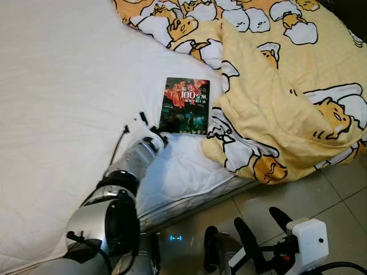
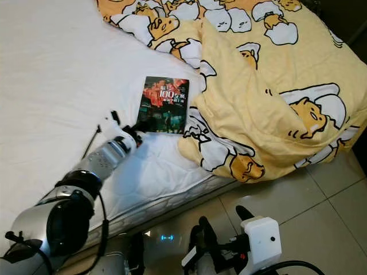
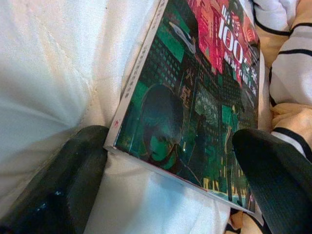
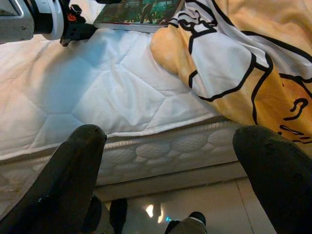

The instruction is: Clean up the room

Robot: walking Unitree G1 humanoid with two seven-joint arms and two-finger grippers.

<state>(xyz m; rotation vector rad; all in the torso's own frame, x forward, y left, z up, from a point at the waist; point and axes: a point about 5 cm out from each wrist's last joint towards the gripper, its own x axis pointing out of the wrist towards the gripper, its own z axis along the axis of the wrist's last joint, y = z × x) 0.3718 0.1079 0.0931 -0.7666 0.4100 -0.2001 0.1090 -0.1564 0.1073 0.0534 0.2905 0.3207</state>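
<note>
Spreading widest of all beneath the left gripper is the white mattress, quilted and soft enough to sag under any push; beyond and to the right of that gripper lies the yellow cartoon-print duvet, bunched in thick folds whose nearest fold touches the book's far long edge; the book itself lies flat, cover up, directly ahead of the gripper, its near short edge between the two spread fingers, one finger just outside the spine corner, the other over the cover near the duvet side; the jaws stand released, gripping nothing yet. The right gripper hangs low off the bed's side above the tiled floor, fingers likewise parted and empty.

To take the book well, I judge the jaws should straddle its short edge squarely, one finger sliding under by pressing into the mattress so the thin cover does not skate away; pinch near the spine, where the pages are stiffest; keep the far finger free of the duvet fold, lest cloth be caught in the bite; close only once the edge sits deep between the pads.
</note>
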